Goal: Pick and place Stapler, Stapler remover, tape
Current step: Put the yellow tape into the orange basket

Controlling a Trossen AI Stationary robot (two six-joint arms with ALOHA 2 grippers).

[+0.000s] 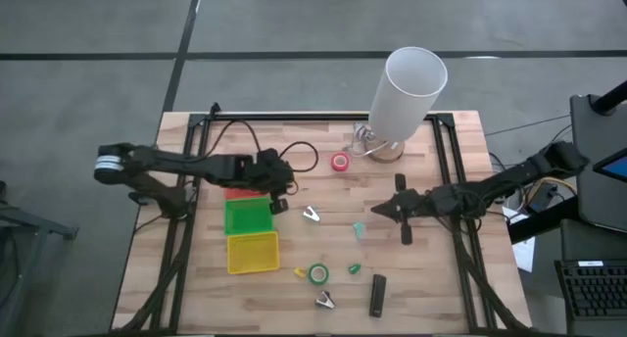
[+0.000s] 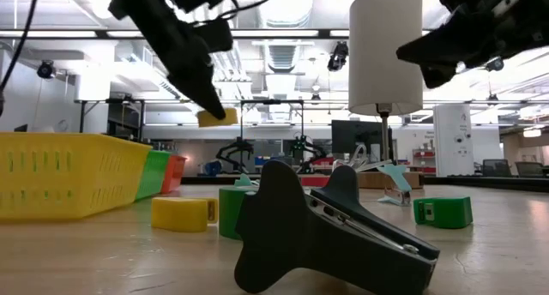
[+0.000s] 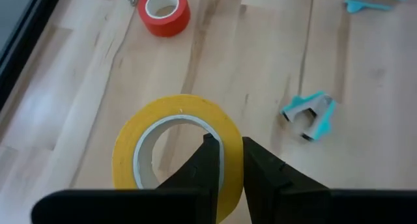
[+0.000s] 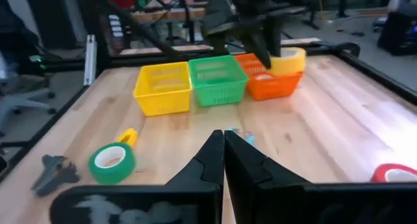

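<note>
The left gripper [image 3: 225, 160] is clenched on the wall of a yellow tape roll [image 3: 174, 149], one finger through the hole and one outside, holding it clear of the table just beside the orange tray [image 4: 268, 81]. The roll looks light and stiff, with a smooth outer face likely to slip, so pinching through the ring as here seems the safest hold. The orange tray has something whitish in it; the green tray [image 4: 217, 79] next to it and the yellow tray [image 4: 163, 87] beyond that show nothing inside from these angles. Farther from the orange tray lie a red tape roll [image 1: 340, 162], a green tape roll [image 1: 318, 273] and the black stapler [image 1: 377, 295]. The right gripper [image 1: 377, 211] hangs pinched shut, empty, well away from the orange tray.
</note>
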